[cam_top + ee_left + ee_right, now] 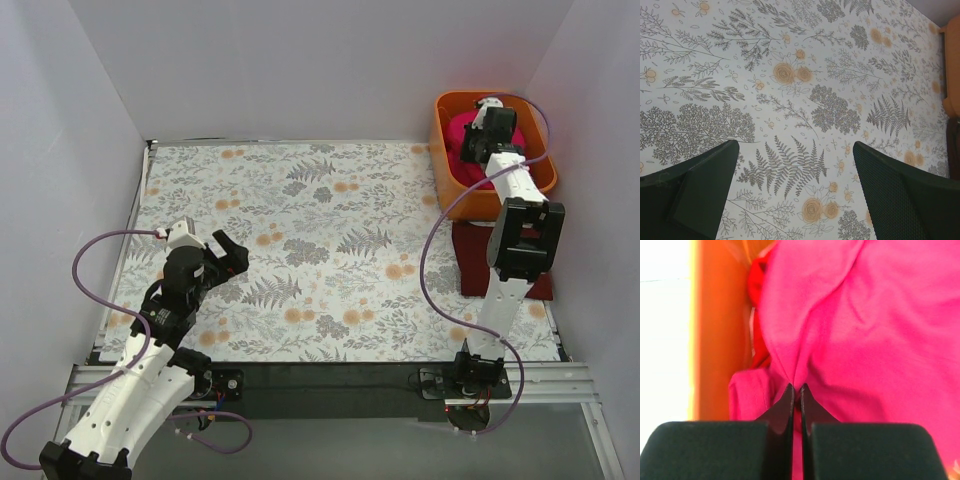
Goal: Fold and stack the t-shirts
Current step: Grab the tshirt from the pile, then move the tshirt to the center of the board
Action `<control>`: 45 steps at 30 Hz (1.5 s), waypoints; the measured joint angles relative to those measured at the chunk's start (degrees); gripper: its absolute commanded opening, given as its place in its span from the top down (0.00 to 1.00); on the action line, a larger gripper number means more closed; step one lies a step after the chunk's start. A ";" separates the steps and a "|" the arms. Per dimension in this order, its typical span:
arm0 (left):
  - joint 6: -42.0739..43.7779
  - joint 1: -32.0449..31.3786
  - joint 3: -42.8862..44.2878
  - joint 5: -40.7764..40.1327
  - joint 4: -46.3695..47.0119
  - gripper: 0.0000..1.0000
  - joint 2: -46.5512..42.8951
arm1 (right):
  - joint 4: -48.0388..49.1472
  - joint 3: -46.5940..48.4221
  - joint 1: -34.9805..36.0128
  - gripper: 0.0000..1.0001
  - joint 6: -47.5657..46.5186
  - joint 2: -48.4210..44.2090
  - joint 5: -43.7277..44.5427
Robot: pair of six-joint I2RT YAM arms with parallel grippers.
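Right gripper point(796, 388) is pinched tight on 1 fold of the magenta-pink t-shirt point(865, 330), which lies inside the orange tub point(715, 340) (far right corner). Left gripper point(796, 145) hovers wide open above the floral-cloth surface point(790, 75).

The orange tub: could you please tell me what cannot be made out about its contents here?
- Top view: the right arm hides part of the orange tub; shirt count unclear.
- Right wrist view: the magenta-pink t-shirt fills the frame; the scarlet t-shirt is a sliver, blurred.
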 measured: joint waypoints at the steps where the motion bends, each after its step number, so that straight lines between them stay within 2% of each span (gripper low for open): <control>1: 0.00 0.00 0.00 0.04 0.02 0.02 0.07 | -0.07 -0.66 0.07 0.99 -0.52 -1.55 0.24; 5: 0.00 0.00 0.00 0.11 0.04 0.02 0.11 | -0.07 -2.40 0.33 0.99 -1.97 -10.56 1.09; 12: 0.02 0.00 0.00 0.13 0.09 0.02 -0.09 | 5.62 -3.30 0.59 0.99 -2.91 -26.75 1.01; 21: 0.02 0.00 0.00 0.24 0.13 0.02 -1.29 | 3.93 -3.41 3.61 0.99 -3.15 -29.79 -5.42; 25: 0.02 0.00 0.00 0.33 0.20 0.02 -1.66 | 1.11 -3.41 10.03 0.99 -3.34 -31.23 -7.43; 31: 0.02 0.00 0.00 0.35 0.20 0.02 -2.67 | 0.24 -3.39 25.49 0.99 -2.08 -36.13 -6.64; 34: 0.02 0.00 0.00 0.35 0.20 0.02 -3.17 | 2.29 -4.35 33.75 0.70 0.13 -37.75 -5.20; 35: 0.02 0.00 0.00 0.35 0.22 0.02 -3.30 | 3.69 -5.60 36.11 0.49 1.11 -38.27 -4.48; 37: 0.00 0.00 0.00 0.31 0.20 0.02 -3.48 | 5.40 -7.61 40.61 0.34 3.13 -38.25 -3.39; 39: 0.00 0.00 0.00 0.28 0.17 0.02 -3.67 | 6.62 -9.31 44.61 0.27 4.55 -36.72 -2.91; 45: -0.15 0.00 -0.04 -0.20 0.13 0.02 -4.22 | 3.30 -13.97 47.58 0.28 6.10 -29.55 0.96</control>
